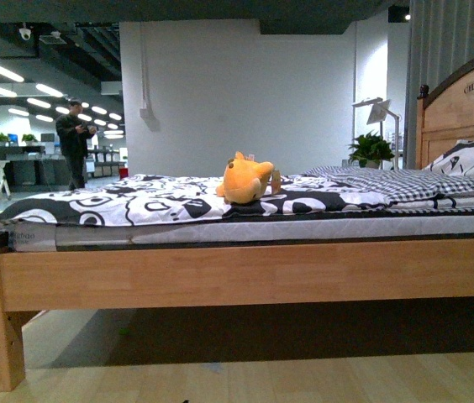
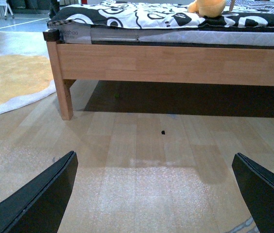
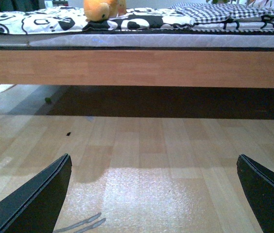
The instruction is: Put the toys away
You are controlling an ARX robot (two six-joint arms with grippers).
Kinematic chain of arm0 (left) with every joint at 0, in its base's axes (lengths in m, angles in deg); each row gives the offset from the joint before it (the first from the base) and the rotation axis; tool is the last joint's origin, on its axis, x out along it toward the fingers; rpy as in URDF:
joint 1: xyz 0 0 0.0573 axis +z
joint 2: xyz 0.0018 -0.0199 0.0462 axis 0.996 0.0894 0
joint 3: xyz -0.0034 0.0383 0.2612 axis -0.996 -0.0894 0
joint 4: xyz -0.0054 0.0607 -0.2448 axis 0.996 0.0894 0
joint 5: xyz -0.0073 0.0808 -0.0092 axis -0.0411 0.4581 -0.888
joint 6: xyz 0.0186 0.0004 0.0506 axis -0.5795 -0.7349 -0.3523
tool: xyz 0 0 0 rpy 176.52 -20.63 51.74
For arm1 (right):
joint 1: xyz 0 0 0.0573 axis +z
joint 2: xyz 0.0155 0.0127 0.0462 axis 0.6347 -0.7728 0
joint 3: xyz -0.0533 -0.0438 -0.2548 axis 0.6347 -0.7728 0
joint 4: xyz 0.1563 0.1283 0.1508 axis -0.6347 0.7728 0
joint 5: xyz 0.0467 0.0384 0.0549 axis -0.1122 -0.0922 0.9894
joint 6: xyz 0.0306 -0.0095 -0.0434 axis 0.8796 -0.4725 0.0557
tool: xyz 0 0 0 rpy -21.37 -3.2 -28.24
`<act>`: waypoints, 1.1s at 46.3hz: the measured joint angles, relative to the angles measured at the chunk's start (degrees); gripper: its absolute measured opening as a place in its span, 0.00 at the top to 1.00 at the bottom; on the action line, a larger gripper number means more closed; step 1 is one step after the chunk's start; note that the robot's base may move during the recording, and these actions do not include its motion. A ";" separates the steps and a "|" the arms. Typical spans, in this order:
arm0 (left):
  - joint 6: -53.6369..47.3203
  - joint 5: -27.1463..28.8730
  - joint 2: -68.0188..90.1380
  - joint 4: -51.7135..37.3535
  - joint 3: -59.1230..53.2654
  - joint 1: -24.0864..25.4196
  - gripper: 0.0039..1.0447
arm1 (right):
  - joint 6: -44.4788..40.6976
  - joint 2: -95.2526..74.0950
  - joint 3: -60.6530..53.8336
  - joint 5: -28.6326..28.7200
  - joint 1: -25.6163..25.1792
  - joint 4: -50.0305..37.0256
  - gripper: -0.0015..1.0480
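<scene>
Front view shows neither arm (only the wrist views do): a standing man (image 1: 75, 143) far left, then the orange plush toy (image 1: 245, 180) lying mid-bed on the patterned duvet (image 1: 136, 201). Left gripper (image 2: 154, 154) and right gripper (image 3: 153, 156) both gape, empty, low over the floor (image 2: 142, 141); rising toward the toy, either might strike the wooden bed rail (image 1: 245, 273).
</scene>
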 joint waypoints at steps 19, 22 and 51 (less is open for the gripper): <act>0.00 0.00 0.00 0.00 0.00 0.00 0.05 | 0.00 0.00 0.00 0.00 0.00 0.00 0.00; 0.00 0.00 0.00 0.00 0.00 0.00 0.05 | 0.00 0.00 0.00 0.00 0.00 0.00 0.00; 0.00 0.02 0.00 0.00 0.00 0.02 0.05 | 0.00 0.00 0.00 0.00 0.00 0.00 0.00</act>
